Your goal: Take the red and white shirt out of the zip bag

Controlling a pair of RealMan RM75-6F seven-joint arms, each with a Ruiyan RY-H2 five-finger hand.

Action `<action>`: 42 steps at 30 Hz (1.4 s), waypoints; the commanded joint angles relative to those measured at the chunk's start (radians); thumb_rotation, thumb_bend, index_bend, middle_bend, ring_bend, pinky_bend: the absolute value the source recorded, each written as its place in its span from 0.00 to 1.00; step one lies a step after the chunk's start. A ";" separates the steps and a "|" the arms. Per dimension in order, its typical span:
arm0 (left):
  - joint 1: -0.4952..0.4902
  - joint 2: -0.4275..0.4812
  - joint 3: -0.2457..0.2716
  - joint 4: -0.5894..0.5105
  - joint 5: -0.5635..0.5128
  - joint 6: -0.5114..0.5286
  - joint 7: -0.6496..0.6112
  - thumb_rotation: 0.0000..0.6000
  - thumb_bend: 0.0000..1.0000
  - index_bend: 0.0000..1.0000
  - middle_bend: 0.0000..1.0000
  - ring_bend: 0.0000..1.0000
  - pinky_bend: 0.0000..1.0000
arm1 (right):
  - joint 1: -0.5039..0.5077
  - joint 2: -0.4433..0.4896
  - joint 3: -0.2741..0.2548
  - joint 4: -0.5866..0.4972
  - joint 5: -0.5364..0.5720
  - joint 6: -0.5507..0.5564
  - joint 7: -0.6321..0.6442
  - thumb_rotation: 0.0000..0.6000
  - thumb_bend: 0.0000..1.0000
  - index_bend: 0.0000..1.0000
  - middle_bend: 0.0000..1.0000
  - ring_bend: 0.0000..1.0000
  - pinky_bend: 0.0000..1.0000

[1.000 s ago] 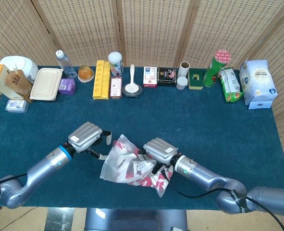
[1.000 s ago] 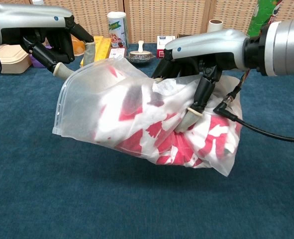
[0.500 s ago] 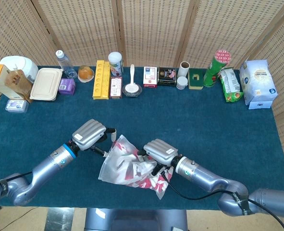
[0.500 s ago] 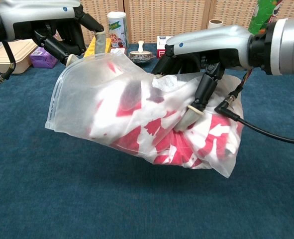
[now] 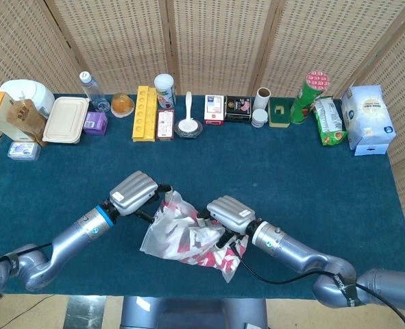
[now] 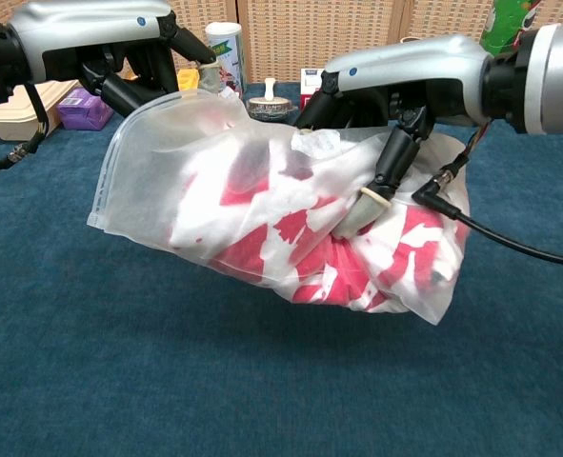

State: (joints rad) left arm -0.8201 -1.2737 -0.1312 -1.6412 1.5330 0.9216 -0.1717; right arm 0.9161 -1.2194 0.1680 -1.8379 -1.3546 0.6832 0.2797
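A clear zip bag (image 5: 162,233) (image 6: 157,181) hangs just above the blue table, with the red and white shirt (image 5: 201,248) (image 6: 319,257) bunched inside it. My left hand (image 5: 135,192) (image 6: 133,62) is behind the bag's upper left edge, near its open end. From above, my right hand (image 5: 231,212) (image 6: 395,95) grips the bag's right part, fingers pressed into the plastic and the cloth under it. The bag's mouth faces left and sags. All of the shirt is inside the bag.
Along the table's far edge stand a water bottle (image 5: 88,86), a lunch box (image 5: 66,119), a yellow tray (image 5: 144,113), a white can (image 5: 164,89), a bowl with a spoon (image 5: 188,126), small boxes (image 5: 238,109), a green tube (image 5: 307,94) and a white pack (image 5: 367,118).
My left hand has moved right, toward the right hand, passing behind the bag's upper edge. The bag is about as bunched as before. The right hand has barely moved.
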 commanded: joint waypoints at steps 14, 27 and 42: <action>-0.031 -0.062 0.014 0.088 0.053 0.036 -0.020 0.63 0.13 0.52 1.00 0.93 0.90 | -0.006 0.011 0.000 -0.007 -0.034 0.009 0.054 1.00 0.15 0.82 0.82 1.00 1.00; -0.056 -0.065 0.043 0.070 0.056 -0.005 -0.020 0.66 0.38 0.53 1.00 0.93 0.90 | -0.011 0.017 0.013 -0.012 -0.049 0.029 0.115 1.00 0.15 0.82 0.82 1.00 1.00; -0.041 -0.051 0.060 0.059 -0.004 -0.031 -0.018 1.00 0.54 0.76 1.00 0.96 0.92 | -0.010 -0.010 0.007 0.008 -0.067 0.031 0.169 1.00 0.15 0.82 0.82 1.00 1.00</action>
State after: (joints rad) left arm -0.8645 -1.3262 -0.0751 -1.5829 1.5351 0.8946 -0.1829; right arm 0.9050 -1.2260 0.1757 -1.8331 -1.4217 0.7162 0.4461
